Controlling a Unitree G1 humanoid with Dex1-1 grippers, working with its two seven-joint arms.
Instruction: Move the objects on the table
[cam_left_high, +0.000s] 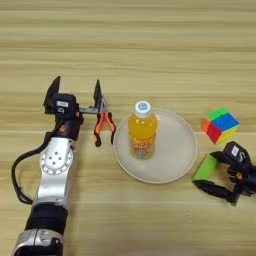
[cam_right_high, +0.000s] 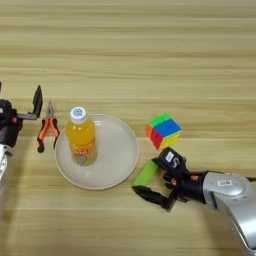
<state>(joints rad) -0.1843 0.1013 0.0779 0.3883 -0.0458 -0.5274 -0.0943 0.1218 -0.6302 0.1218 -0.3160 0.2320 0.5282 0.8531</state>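
Right gripper (cam_right_high: 156, 180): fingers spread around the green block (cam_right_high: 146, 173), one finger at its upper end, the other lying below it; no firm pinch can be seen, but the block is judged still gripped and about to be released.
Block: lying flat on the table (cam_right_high: 150, 60), just beside the plate's (cam_right_high: 125, 145) right rim.
Cube (cam_right_high: 163, 130): on the table above the gripper, apart from it and near the plate.
Bottle (cam_right_high: 81, 135): upright on the plate, left of centre.
Left gripper (cam_left_high: 75, 95): fingers spread wide, held idle just left of the pliers (cam_left_high: 103, 122), nothing between them.
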